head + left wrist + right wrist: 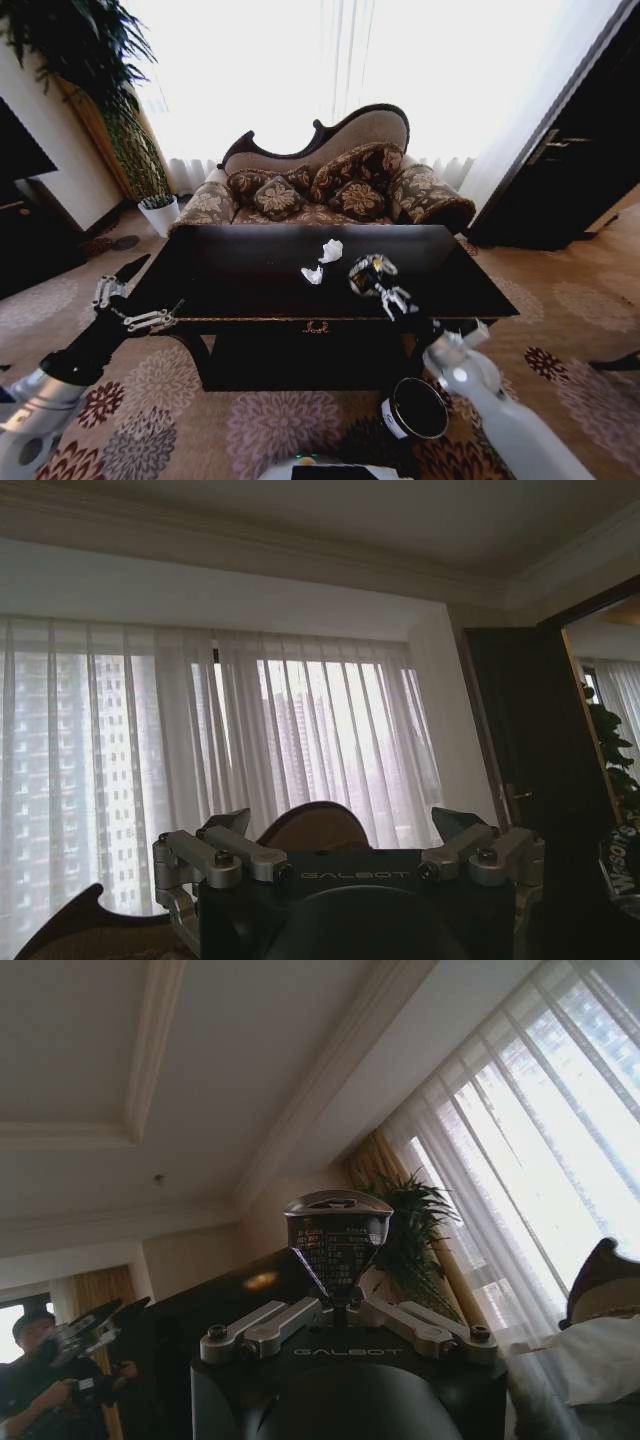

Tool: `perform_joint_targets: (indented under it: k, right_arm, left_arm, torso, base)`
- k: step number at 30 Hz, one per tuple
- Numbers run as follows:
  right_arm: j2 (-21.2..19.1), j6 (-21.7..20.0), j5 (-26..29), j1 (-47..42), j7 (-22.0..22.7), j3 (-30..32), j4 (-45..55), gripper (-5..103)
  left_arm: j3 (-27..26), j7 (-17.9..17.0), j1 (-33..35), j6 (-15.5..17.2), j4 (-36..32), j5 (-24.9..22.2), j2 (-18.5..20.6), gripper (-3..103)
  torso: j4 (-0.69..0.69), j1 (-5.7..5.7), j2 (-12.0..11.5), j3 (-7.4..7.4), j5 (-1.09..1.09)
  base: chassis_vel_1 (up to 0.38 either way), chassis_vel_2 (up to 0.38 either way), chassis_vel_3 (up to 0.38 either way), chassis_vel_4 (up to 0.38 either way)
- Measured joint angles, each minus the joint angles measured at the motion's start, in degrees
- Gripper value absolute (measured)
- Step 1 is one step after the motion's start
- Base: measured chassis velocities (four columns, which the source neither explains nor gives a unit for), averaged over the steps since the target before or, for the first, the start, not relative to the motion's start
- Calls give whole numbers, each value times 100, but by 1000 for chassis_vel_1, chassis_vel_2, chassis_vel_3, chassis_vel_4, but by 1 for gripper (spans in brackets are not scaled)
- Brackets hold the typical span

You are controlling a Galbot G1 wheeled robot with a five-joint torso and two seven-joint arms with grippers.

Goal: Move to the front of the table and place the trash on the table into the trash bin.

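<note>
Right wrist view shows the right gripper [338, 1295] with its fingers drawn together on a crushed dark metal can [337, 1238], pinched at the narrowed lower end so the can stands up between the pads. From the head view the same right gripper [385, 290] is raised over the near right part of the table [240, 275], the can [368, 272] clear of the glossy black top. The trash bin [417, 408] stands on the carpet in front of the table, beside the right arm and below the held can, with its mouth open upward.

The left gripper [128, 300] hangs off the table's left front corner with its fingers spread wide and nothing between them; the left wrist view confirms the left gripper [340, 832] open and empty, facing the curtained window.

Progress assessment: the robot is already stationed at the front of the table, so the approach step appears complete. One item of trash is in hand but not yet in the bin. Two crumpled white paper scraps [322, 260] lie near the middle of the tabletop, just beside the raised can, and are left to collect. Contents of the bin cannot be determined.
</note>
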Motion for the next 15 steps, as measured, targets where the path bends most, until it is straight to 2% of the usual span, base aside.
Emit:
perform_joint_targets:
  k: [2,4,6,15]
  right_arm:
    - [180,105,-340,-276,-369,-7,4,0]
    - [210,129,-424,-318,-419,-10,-13,0]
    - [336,292,-824,-531,-662,-81,-186,0]
    - [561,718,-1698,-921,-1137,-327,-755,0]
  left_arm:
    - [1,0,-41,1,4,-49,23,100]
    - [1,0,-49,1,8,-58,29,100]
    - [-1,0,-79,1,30,-104,56,100]
    - [60,2,-180,-8,92,-129,73,100]
  torso:
    - [-1,0,0,0,-1]
    - [-1,1,0,0,-1]
    - [0,1,0,0,0]
    - [-1,1,0,0,0]
  base:
    - [0,0,0,0]
    - [0,0,0,0]
    - [0,0,0,0]
    - [0,0,0,0]
